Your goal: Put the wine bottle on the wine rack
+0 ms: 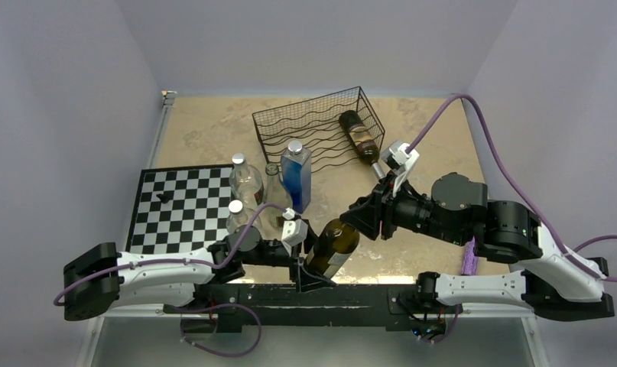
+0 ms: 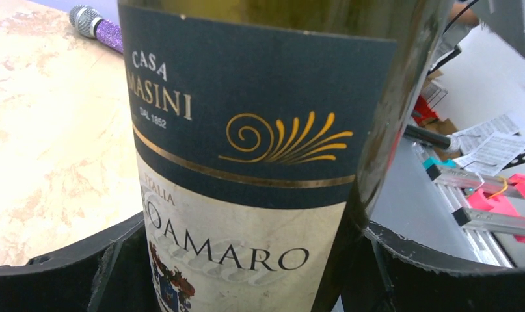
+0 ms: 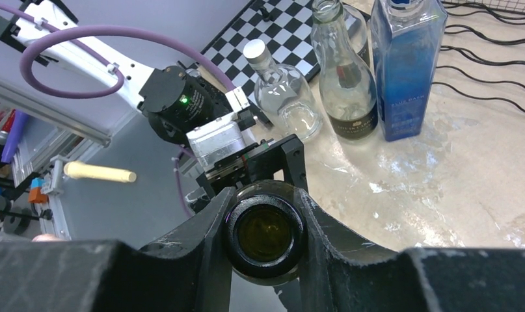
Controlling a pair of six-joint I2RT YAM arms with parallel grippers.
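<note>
Top view: the wine bottle (image 1: pixel 333 246) hangs tilted at the table's near edge between both arms, well apart from the wine rack (image 1: pixel 290 126) at the far side. A second dark bottle (image 1: pixel 358 134) lies in the rack.

Right wrist view: the right gripper (image 3: pixel 265 240) is clamped on the bottle's neck at the mouth. Three clear bottles (image 3: pixel 282 97) and a blue bottle (image 3: pixel 403 71) stand near the chessboard (image 3: pixel 272 29).

Left wrist view only: the label reads "Casa Masini". The left gripper (image 2: pixel 246 266) has its jaws on either side of the lower body. They grip it.
</note>
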